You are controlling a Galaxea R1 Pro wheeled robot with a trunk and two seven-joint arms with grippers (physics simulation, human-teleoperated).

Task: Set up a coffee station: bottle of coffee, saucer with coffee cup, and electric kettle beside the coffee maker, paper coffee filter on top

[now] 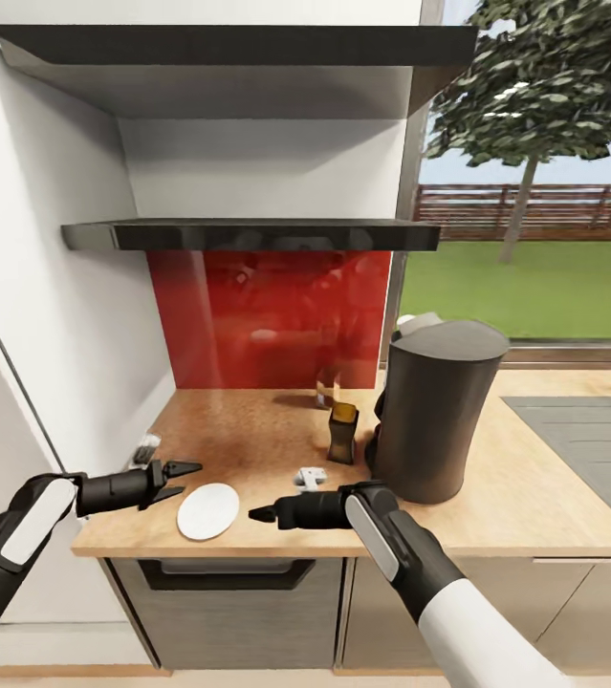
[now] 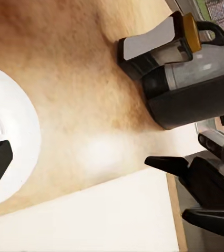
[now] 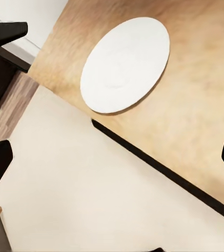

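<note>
The saucer is lying flat near the surface front edge, flanked by the left gripper, spread open, and the right gripper, its state unclear.

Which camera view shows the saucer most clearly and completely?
The right wrist view: the whole saucer lies unobstructed on the countertop near its edge. The head view shows it whole but smaller. The left wrist view shows one part, cut by the frame.
</note>
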